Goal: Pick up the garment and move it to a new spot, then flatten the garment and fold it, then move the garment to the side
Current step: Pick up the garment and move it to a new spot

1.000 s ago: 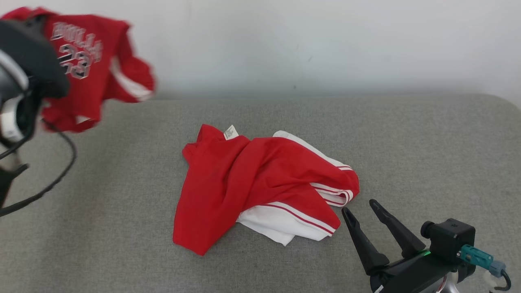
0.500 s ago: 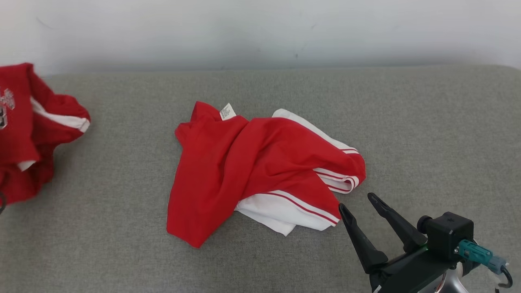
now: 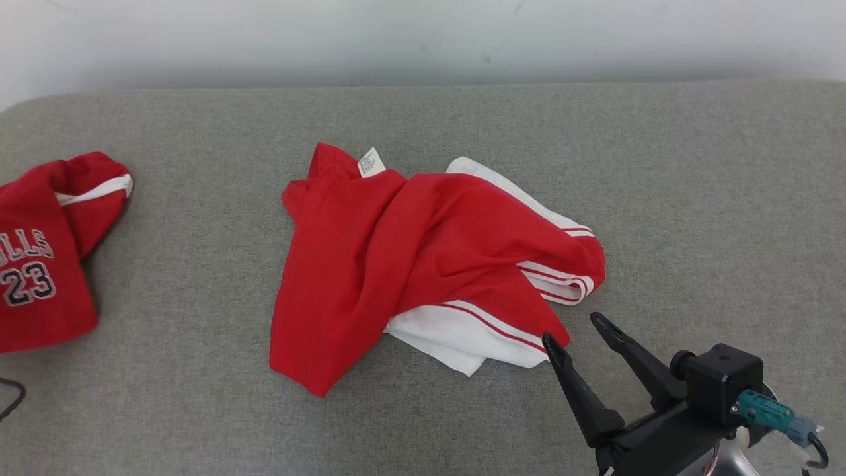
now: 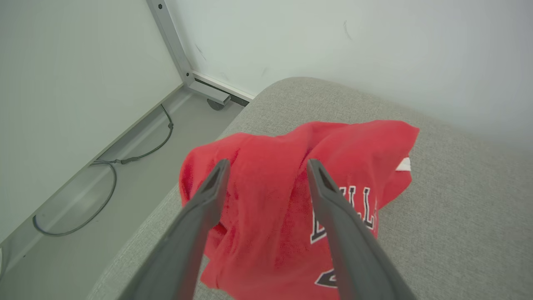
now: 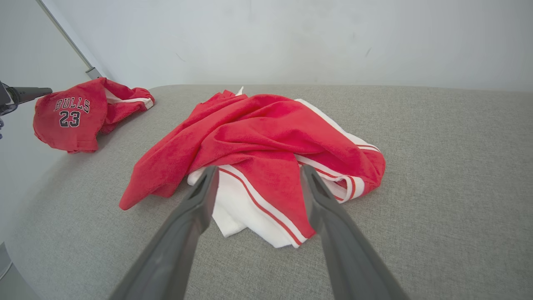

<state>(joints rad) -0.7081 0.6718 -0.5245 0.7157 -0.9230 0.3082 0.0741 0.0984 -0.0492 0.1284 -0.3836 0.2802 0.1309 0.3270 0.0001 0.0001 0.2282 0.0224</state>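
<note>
A crumpled red garment with white striped panels [image 3: 410,258] lies in the middle of the grey padded surface [image 3: 694,198]; it also appears in the right wrist view [image 5: 258,133]. My right gripper [image 3: 572,328] stands open just off its near right corner, fingers apart and empty [image 5: 259,168]. A second red garment printed BULLS 23 [image 3: 39,264] lies in a heap at the surface's left edge [image 5: 75,116]. My left gripper [image 4: 268,163] hovers open over it [image 4: 270,208], and the cloth rests on the surface, not pinched.
A white wall runs behind the surface. Past the surface's left corner the floor drops away, with a grey cable [image 4: 104,187] and a metal frame post [image 4: 170,41]. Bare grey padding lies right of the middle garment [image 5: 458,166].
My left gripper has opened and let go of the BULLS 23 garment, which came down from the air onto the left edge. The head camera has tilted; the right gripper has moved a little.
</note>
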